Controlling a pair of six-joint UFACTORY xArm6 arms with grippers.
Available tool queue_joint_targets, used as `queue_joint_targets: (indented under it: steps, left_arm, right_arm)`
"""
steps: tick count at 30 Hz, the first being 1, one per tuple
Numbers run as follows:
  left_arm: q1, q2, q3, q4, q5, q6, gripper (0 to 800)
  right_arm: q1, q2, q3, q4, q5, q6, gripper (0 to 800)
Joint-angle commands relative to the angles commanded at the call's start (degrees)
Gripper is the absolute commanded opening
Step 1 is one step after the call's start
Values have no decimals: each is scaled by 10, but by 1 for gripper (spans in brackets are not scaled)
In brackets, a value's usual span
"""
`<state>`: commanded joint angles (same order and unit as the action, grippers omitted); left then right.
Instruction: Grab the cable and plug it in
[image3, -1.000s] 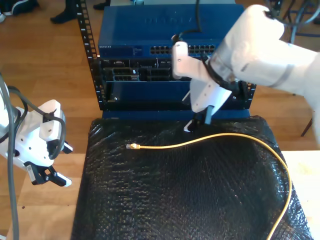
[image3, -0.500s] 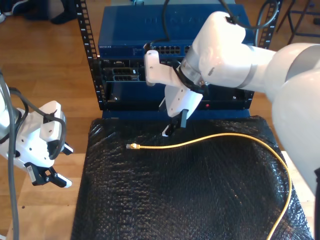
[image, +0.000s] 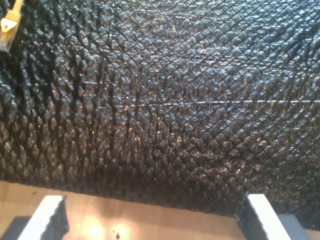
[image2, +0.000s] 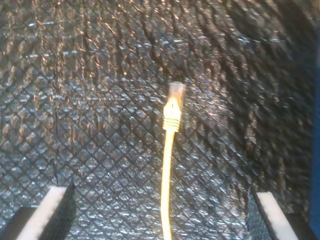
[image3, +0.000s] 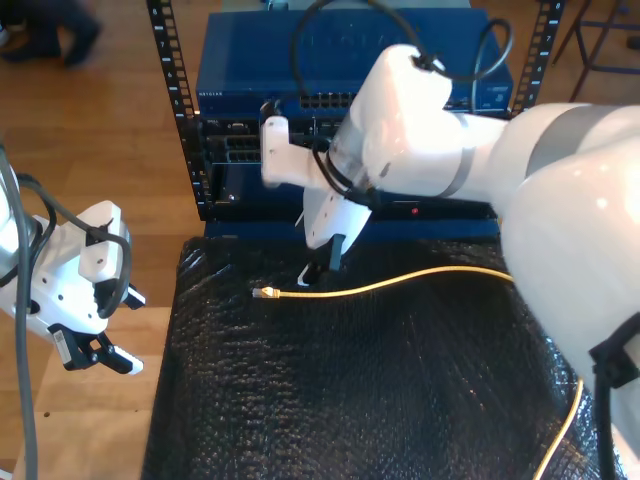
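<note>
First wrist view: my first gripper (image: 150, 220) has fingers spread, empty. Second wrist view: my second gripper (image2: 160, 215) is spread astride the cable (image2: 167, 170), ungrasped. Exterior view: cable lies on the mat (image3: 350, 400); grabbing and plugging remain.

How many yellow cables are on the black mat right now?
1. The yellow cable lies across the black mat, its plug toward the exterior view's left, just ahead of my second gripper.

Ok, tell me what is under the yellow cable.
The cable lies on a black quilted cover, with its plug resting on it too. What the cover itself rests on is hidden beneath it.
</note>
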<state>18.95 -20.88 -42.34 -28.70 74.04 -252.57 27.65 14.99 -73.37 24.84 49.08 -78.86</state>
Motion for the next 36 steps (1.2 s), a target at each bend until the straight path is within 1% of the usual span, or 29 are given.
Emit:
queue_joint_targets:
  steps: [7, 10, 18, 25, 29, 36]
  left_arm:
    - [0, 0, 2, 0, 0, 0, 799]
    - [0, 0, 2, 0, 0, 0, 800]
    - [0, 0, 4, 0, 0, 0, 799]
    - [0, 1, 5, 0, 0, 0, 800]
    - [0, 1, 5, 0, 0, 0, 800]
    - [0, 1, 5, 0, 0, 0, 799]
  right_arm:
    - [5, 8, -4, 1, -3, 4, 799]
    - [11, 14, -4, -3, -2, 26, 799]
    - [20, 31, -11, -47, -2, 83, 799]
    - [38, 52, -32, -116, -1, 148, 799]
    - [54, 68, -47, -150, -1, 171, 799]
    - [58, 97, -77, -157, 0, 183, 798]
